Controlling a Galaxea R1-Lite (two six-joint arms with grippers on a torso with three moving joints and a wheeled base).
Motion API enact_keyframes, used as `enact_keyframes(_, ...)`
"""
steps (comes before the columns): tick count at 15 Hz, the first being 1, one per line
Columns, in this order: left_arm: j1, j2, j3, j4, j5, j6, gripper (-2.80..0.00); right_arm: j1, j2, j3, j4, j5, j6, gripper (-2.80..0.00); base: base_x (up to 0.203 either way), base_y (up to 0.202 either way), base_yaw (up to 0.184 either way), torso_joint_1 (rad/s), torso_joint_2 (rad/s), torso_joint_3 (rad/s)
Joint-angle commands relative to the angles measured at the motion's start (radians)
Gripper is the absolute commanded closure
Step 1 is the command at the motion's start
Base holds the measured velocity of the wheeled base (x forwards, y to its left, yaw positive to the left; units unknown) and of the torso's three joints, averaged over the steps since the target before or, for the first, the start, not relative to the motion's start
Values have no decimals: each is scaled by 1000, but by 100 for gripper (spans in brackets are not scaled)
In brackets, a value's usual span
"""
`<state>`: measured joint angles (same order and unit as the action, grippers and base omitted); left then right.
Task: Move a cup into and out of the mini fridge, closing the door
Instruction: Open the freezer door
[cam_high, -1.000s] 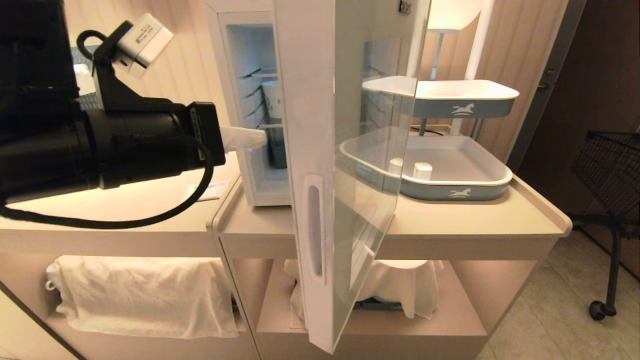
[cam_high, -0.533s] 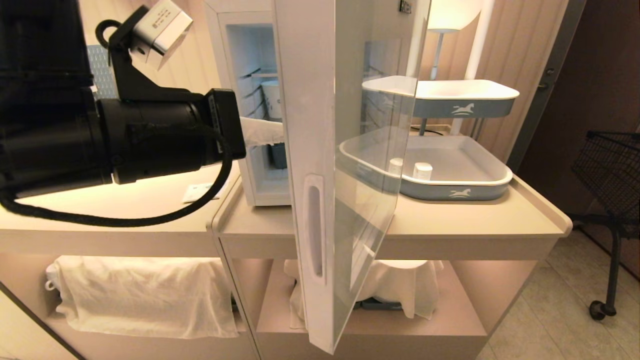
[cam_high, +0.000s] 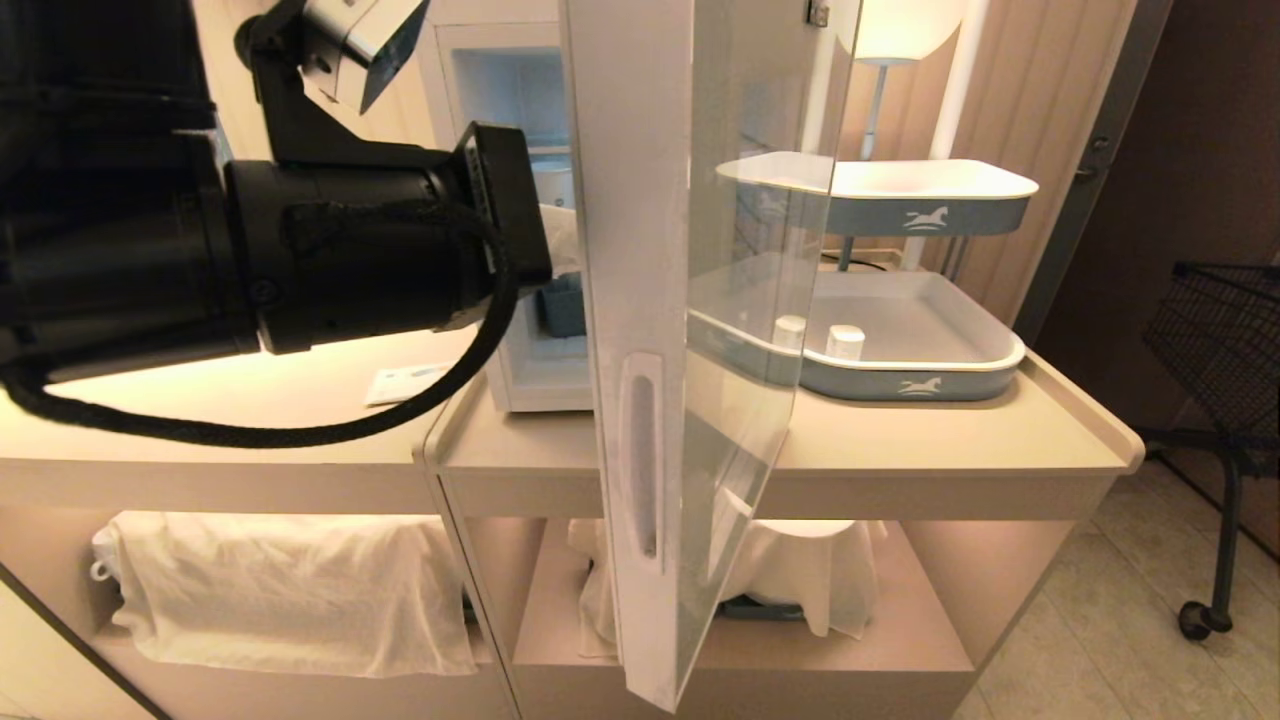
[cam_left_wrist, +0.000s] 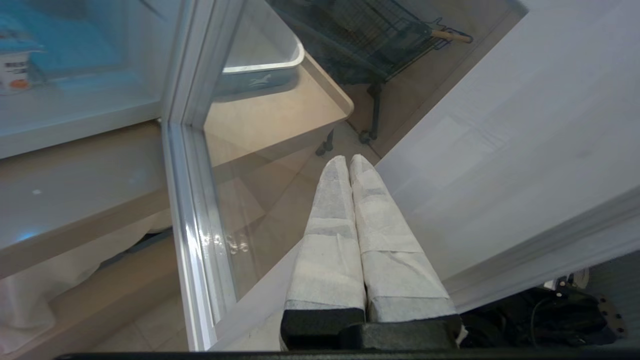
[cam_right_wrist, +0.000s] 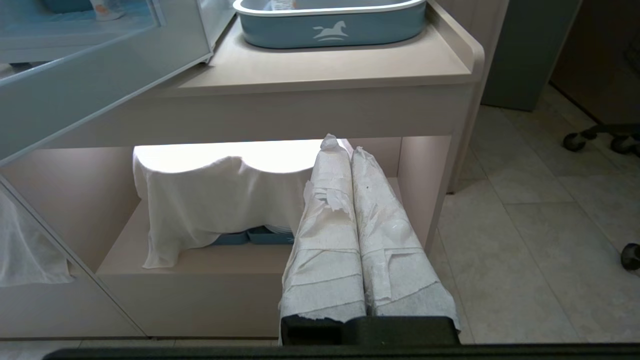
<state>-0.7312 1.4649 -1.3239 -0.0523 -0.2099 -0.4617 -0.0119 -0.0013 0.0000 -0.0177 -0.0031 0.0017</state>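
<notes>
The mini fridge (cam_high: 530, 385) stands on the counter with its door (cam_high: 640, 420) swung open, edge toward me. The cup (cam_left_wrist: 12, 70), white with an orange label, sits on the fridge floor (cam_left_wrist: 75, 110). My left arm (cam_high: 350, 250) reaches across the fridge opening. Its left gripper (cam_left_wrist: 348, 159) is shut and empty, lying along the door's white inner face (cam_left_wrist: 500, 150) beside the glass window (cam_left_wrist: 260, 165). In the head view its tips are hidden behind the door edge. My right gripper (cam_right_wrist: 345, 142) is shut and empty, parked low before the counter's lower shelf.
A grey-blue tray (cam_high: 930, 385) right of the fridge holds two small white cups (cam_high: 845, 342); a second tray (cam_high: 930, 195) stands above it. White cloths (cam_high: 290, 590) cover the lower shelves. A black wire cart (cam_high: 1225, 340) stands at the far right.
My left arm has moved right and up, its fingers passing behind the door edge. The door's near edge has shifted slightly right. The right arm is still.
</notes>
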Motion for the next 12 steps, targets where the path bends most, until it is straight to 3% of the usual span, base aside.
enact_keyframes(1, -24, 25, -21, -3, 12, -8, 0, 1, 1, 9, -1, 0, 0, 0, 0, 0, 0, 0, 0, 0)
enact_keyframes(12, -235, 211, -207, -10, 129, -26, 0, 0, 1, 9, -1, 0, 0, 0, 0, 0, 0, 0, 0, 0)
